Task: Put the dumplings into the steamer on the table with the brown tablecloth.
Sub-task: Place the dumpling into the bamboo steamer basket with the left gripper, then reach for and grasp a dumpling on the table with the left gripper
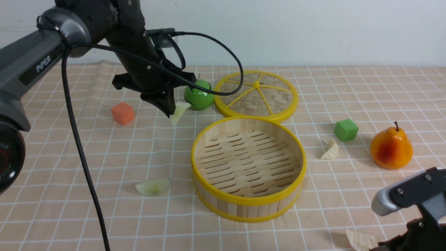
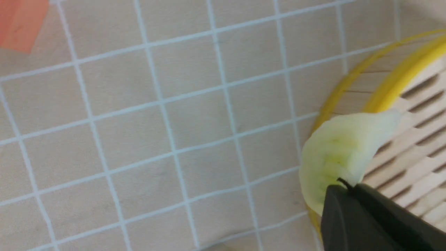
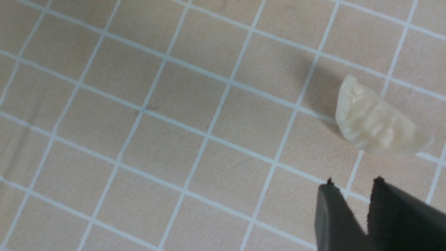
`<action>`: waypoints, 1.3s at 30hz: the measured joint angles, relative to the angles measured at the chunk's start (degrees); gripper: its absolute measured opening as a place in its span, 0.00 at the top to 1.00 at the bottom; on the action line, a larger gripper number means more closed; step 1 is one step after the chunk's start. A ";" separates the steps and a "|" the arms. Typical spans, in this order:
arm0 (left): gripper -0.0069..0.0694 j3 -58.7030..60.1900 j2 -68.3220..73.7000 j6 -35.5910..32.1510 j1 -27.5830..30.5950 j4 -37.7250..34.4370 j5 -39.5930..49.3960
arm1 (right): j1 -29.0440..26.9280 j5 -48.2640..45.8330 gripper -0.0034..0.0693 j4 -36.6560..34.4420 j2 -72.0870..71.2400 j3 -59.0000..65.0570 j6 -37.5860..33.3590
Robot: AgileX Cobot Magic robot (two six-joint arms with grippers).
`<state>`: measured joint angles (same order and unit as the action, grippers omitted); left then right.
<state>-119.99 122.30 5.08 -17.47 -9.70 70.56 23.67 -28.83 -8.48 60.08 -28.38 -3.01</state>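
Gridded bench [image 1: 45, 167]: left fingers [image 2: 348, 216] clamped on edge of green dumpling [image 2: 341, 150] near steamer [image 1: 249, 204]; looks light, squishy, so pinch mid-body. Right fingers [image 3: 334, 216] apart, empty.

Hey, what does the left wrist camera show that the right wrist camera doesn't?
Only the left wrist view: a pale green dumpling pinched in the left gripper, the steamer with its yellow rim and slatted floor beside it, and a corner of an orange block.

Only the right wrist view: a cream-white dumpling lying loose on the cloth, beyond the right gripper, whose tips stand slightly apart and hold nothing.

Both: the peach tablecloth with its white grid, and dark gripper tips at the frame's edge.
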 joint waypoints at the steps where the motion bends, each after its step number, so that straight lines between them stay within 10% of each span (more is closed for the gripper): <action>1: 0.93 0.00 -0.07 0.00 -1.16 -0.05 0.00 | 0.00 0.07 0.71 0.00 0.00 0.00 0.00; 16: 0.91 0.00 9.10 10.73 -12.96 10.19 -6.79 | 0.00 0.27 0.71 0.00 0.00 0.00 0.00; 27: 0.36 -0.55 5.27 10.69 -13.07 12.18 -1.11 | 0.00 0.22 0.70 -0.07 0.00 0.00 0.05; 39: 0.38 15.52 -17.53 2.98 -5.04 14.49 0.13 | 0.00 -2.93 0.69 -1.91 0.00 0.00 -0.15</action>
<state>-104.46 104.77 8.06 -22.51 4.79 70.69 23.67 -31.76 -10.39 60.08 -28.38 -3.16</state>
